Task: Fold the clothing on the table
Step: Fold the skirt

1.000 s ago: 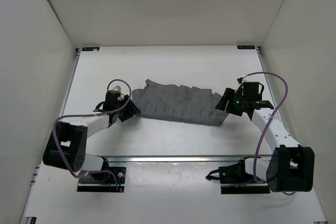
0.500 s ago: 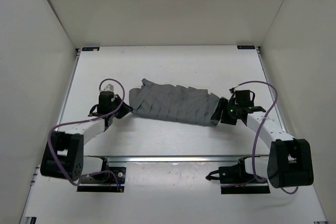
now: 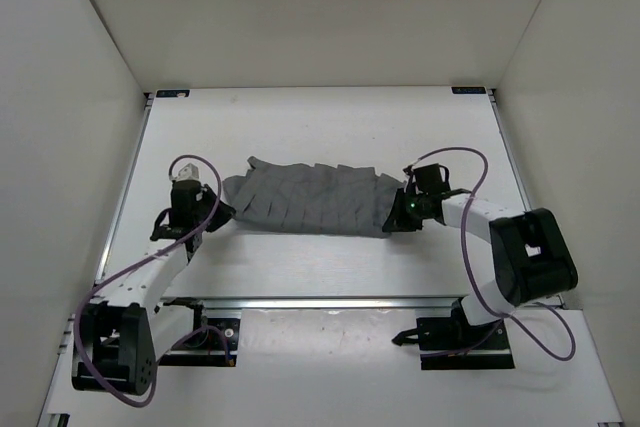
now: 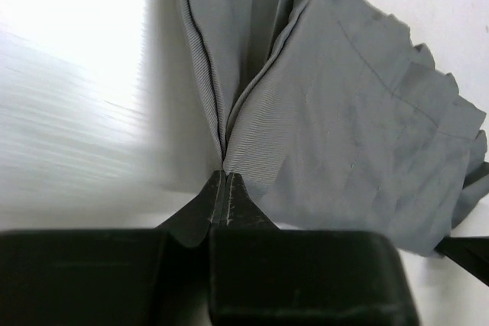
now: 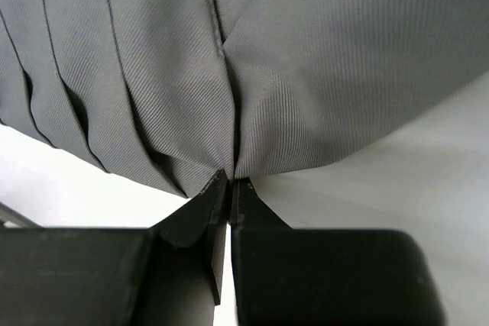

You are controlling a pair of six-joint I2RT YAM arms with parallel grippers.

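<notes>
While the skirt (image 3: 310,202) lies spread across the table (image 3: 330,122), its ends are clamped in the left gripper (image 4: 225,187) and right gripper (image 5: 229,181), and no fold is yet made, so all folding is left.

Left arm (image 3: 160,252) and right arm (image 3: 468,215) low, outstretched, jaws tight together.

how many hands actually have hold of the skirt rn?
2. The left hand pinches the left end of the skirt; the right hand pinches the right end. Each wrist view shows cloth clamped at the tips.
</notes>
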